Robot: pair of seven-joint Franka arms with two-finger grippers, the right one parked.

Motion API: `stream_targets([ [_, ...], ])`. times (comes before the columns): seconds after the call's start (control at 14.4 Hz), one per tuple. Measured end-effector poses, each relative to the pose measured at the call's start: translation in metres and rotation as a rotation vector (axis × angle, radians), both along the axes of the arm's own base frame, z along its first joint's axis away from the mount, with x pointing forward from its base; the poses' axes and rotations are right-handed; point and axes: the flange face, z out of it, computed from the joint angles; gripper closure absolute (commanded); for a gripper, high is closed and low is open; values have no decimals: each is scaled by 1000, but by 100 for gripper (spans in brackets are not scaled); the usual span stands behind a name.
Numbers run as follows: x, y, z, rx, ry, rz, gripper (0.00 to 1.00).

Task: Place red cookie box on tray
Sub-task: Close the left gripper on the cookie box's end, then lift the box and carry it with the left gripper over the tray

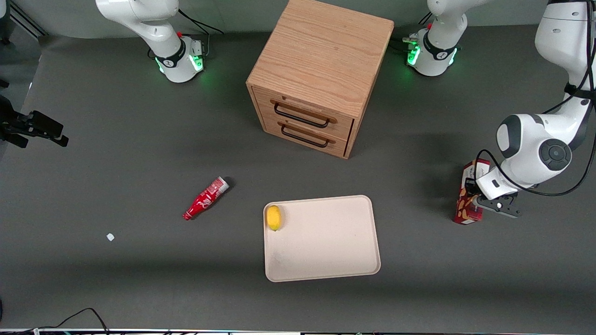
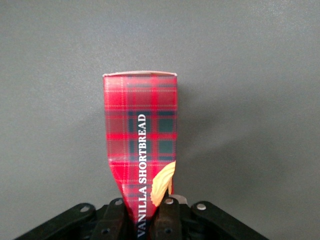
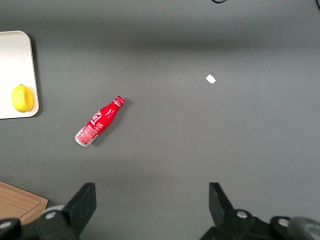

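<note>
A: Red bottle (image 1: 205, 198) lying on the table (image 1: 116, 153) toward the parked arm's end, tiny white scrap (image 1: 110, 237) nearer the camera than it. Next?

B: Wooden cabinet (image 1: 321, 70) mid-table, drawers shut. Tray (image 1: 326, 246) in front of it, nearer the camera, with a lemon (image 1: 274, 217) at one edge. Rest of the tray bare.

A: Target?

B: Red cookie box (image 1: 468, 204), tartan carton, at the working arm's end, well apart from the tray. Can't tell if it's lifted or resting on the table.

A: Claw?

B: Claw (image 2: 146, 212) closed down on the box's middle; the wrist view shows the fingers (image 2: 170, 210) pinching it, and the carton narrows visibly at the grip.

A: Handling?

B: Looks light, thin cardboard, crushable, likely brittle shortbread inside. The mid-length hold deforms it and leaves box sticking out on both sides, so it may swing. I'd judge mid-length across the narrow faces safe, gentle squeeze. Printed surface probably a bit slick.
</note>
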Motion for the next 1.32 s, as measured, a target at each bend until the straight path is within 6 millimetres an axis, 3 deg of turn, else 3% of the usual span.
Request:
stream_targets([
  [0.14, 4, -1, 11, 4, -1, 9, 100],
  [0.28, 13, -12, 40, 10, -7, 39, 100],
  [0.63, 42, -87, 149, 12, -29, 161, 100],
  [0.83, 54, -128, 197, -31, -39, 243, 100],
  [1.04, 69, -170, 211, -115, -45, 328, 100],
  [1.32, 94, -257, 202, -191, -21, 448, 100],
])
